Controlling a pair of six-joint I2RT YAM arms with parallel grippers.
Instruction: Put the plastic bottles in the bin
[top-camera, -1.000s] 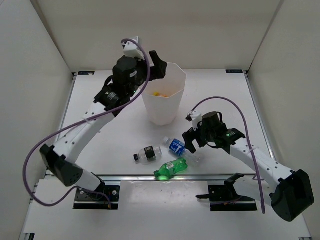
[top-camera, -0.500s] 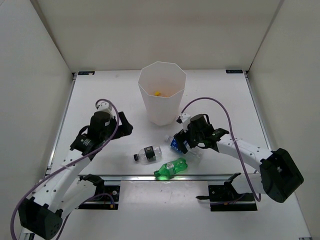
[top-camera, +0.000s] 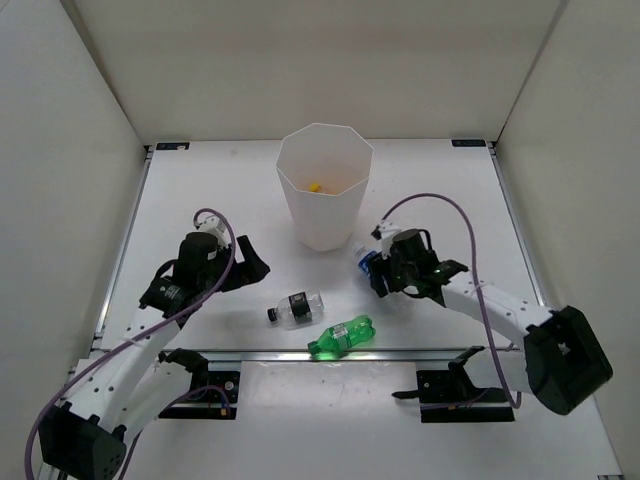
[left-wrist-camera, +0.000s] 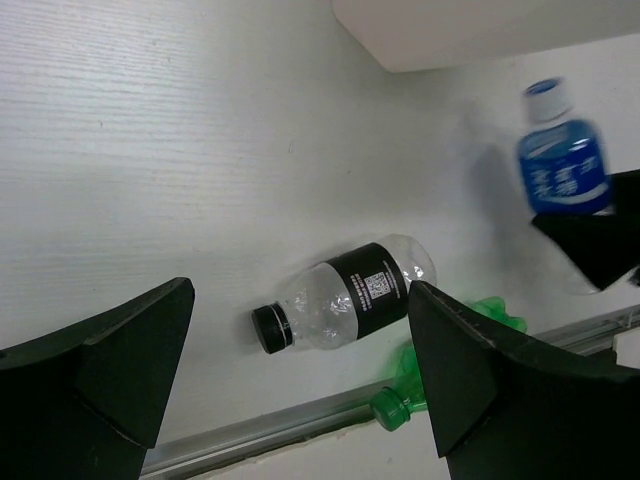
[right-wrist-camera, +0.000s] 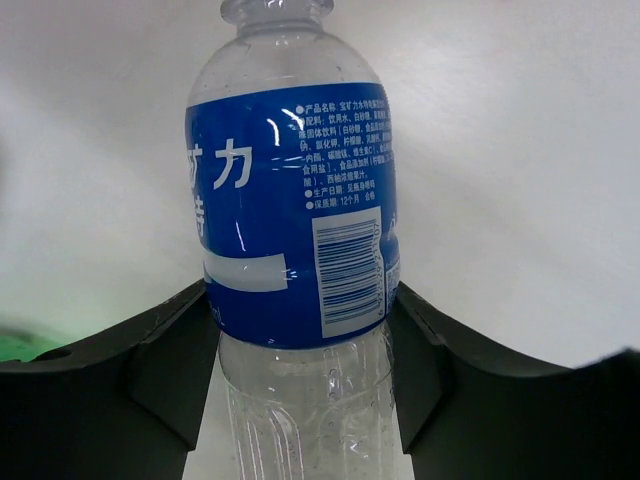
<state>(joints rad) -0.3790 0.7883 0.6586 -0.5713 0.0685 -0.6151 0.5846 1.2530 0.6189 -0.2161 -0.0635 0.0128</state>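
1 barcode (right-wrist-camera: 347, 262), blue-label bottle (right-wrist-camera: 290, 215): right wrist only.

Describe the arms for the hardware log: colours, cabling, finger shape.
The left arm and right arm match: white links and black joint housings. A purple cable loops out from each wrist. The fingers are matte black, broad and wedge-shaped. No printed markings are legible on either arm.

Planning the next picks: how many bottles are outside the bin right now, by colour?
Green bottle: 1
Black-label bottle: 1
Blue-label bottle, gripped by the right pincer: 1
Total outside the bin: 3
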